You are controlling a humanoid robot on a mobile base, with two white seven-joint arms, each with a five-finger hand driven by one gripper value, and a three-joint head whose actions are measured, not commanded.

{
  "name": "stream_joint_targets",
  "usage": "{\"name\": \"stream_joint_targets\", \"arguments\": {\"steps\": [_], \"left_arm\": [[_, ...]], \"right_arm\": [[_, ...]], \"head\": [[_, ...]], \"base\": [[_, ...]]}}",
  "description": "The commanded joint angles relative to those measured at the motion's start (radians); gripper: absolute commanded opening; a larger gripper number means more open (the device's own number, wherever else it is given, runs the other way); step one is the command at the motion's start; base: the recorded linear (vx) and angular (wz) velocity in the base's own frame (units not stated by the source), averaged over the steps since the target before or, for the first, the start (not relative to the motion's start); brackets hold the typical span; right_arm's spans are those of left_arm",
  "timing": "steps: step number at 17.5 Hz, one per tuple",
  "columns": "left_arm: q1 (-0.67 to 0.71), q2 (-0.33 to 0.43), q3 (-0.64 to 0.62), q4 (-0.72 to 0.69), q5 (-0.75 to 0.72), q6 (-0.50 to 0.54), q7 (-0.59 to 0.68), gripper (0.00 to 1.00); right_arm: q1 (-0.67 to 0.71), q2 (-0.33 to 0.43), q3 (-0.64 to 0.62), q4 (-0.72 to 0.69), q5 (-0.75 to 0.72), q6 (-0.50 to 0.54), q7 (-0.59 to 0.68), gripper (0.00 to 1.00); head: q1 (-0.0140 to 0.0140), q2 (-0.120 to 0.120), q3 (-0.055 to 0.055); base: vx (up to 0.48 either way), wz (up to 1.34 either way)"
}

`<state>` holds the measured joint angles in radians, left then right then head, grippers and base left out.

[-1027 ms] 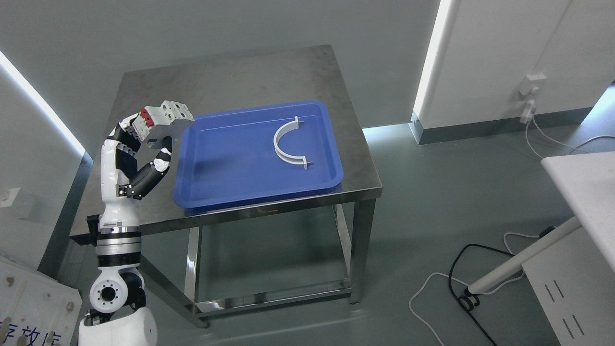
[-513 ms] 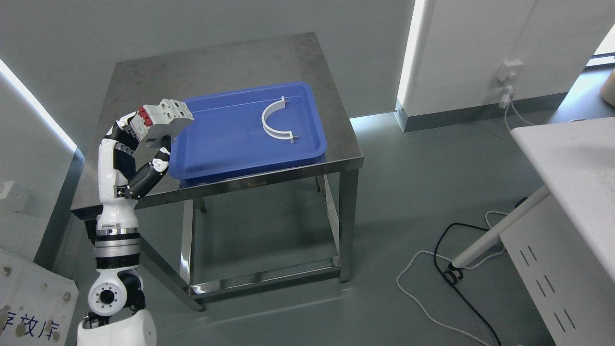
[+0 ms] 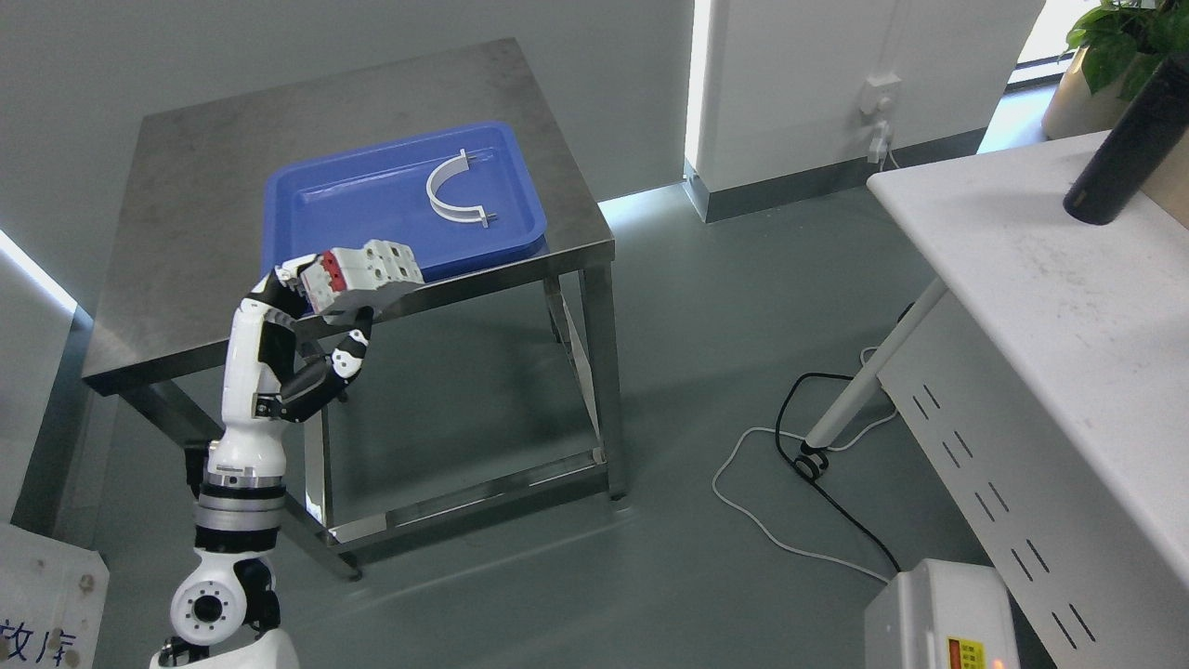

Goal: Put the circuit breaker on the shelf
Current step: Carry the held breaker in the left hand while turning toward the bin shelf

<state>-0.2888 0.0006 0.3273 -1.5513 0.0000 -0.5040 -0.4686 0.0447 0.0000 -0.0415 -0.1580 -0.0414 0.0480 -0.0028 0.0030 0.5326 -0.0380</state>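
Observation:
My left hand (image 3: 320, 307) is shut on the circuit breaker (image 3: 367, 272), a white block with a red part on its left end. It holds the breaker up in the air in front of the steel table's (image 3: 176, 232) near edge. The blue tray (image 3: 316, 200) on the table holds a white curved bracket (image 3: 452, 190). No shelf is clearly in view. My right arm is not in view.
A white counter (image 3: 1050, 307) runs along the right side, with a black cylinder (image 3: 1124, 149) and a potted plant (image 3: 1115, 37) at its far end. Cables (image 3: 799, 446) lie on the floor beside its leg. A white box (image 3: 938, 613) sits at the bottom right.
The whole view has shifted: the table slid up and left and the white counter came in from the right, so the camera turned. My left hand still holds the breaker, now off the tray's corner.

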Motion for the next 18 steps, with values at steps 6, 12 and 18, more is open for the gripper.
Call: {"name": "stream_joint_targets", "arguments": {"steps": [6, 12, 18], "left_arm": [[0.053, 0.017, 0.022, -0.009, 0.031, -0.048, -0.1, 0.17], [0.051, 0.017, 0.019, -0.013, 0.041, -0.051, -0.097, 0.17], [-0.03, 0.017, 0.015, -0.042, 0.041, -0.024, -0.053, 0.16]], "right_arm": [[0.0, -0.018, 0.0, 0.0, 0.0, 0.0, 0.0, 1.0], [0.0, -0.018, 0.0, 0.0, 0.0, 0.0, 0.0, 1.0], [0.0, -0.018, 0.0, 0.0, 0.0, 0.0, 0.0, 1.0]], "head": [[0.0, 0.0, 0.0], [0.0, 0.0, 0.0], [0.0, 0.0, 0.0]], "base": [[-0.275, 0.12], [-0.35, 0.24], [-0.296, 0.32]]}}
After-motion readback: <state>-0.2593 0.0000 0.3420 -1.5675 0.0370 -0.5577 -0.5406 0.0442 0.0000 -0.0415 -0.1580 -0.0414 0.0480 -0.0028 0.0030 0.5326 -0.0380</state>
